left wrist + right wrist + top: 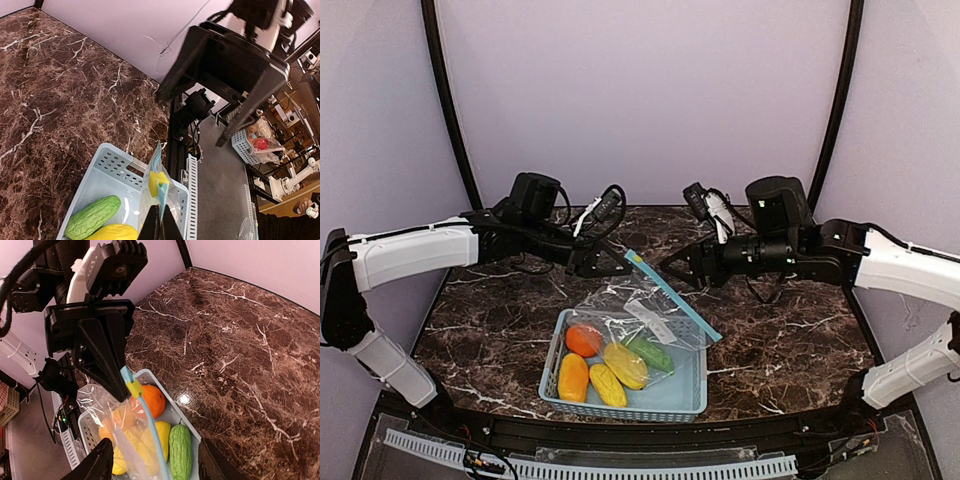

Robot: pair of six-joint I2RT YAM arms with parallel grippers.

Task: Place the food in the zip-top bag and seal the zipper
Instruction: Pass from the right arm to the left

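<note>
L gripper [618,264] is clamped tight on the top corner of the zip-top bag [620,310]. It's pinching the light blue zipper [676,302] right next to its yellow slider [134,388]. Bag hangs off that pinch, clear plastic all crinkled, and its lower part drapes into the light blue perforated basket [692,405]. In the top cam the zipper strip runs from the pinch toward 4 o'clock and ends over the basket's right rim. White label [651,322] shows approx mid-bag.

R gripper [667,268] sits just at 3 o'clock of the L one, tips facing it. Its fingers [102,462] are spread apart w/ nothing held. In the R wrist cam the zipper strip drops down btwn the two fingers; touching or not, can't tell.

Food: all five pcs are down in the basket, which sits at 6 o'clock on the dark marble table [780,340], near the front edge.
- Orange [583,339]: basket's 10 o'clock corner.
- Yellow fruits: one [573,377] at 9 o'clock, one [608,385] at 7 o'clock beside it, and the third [625,365] approx centre.
- Green pod [651,352]: 2 o'clock of centre, right beside that third yellow.

Bag plastic lies over the centre yellow and the pod. Inside the bag or just under it, can't tell.
</note>
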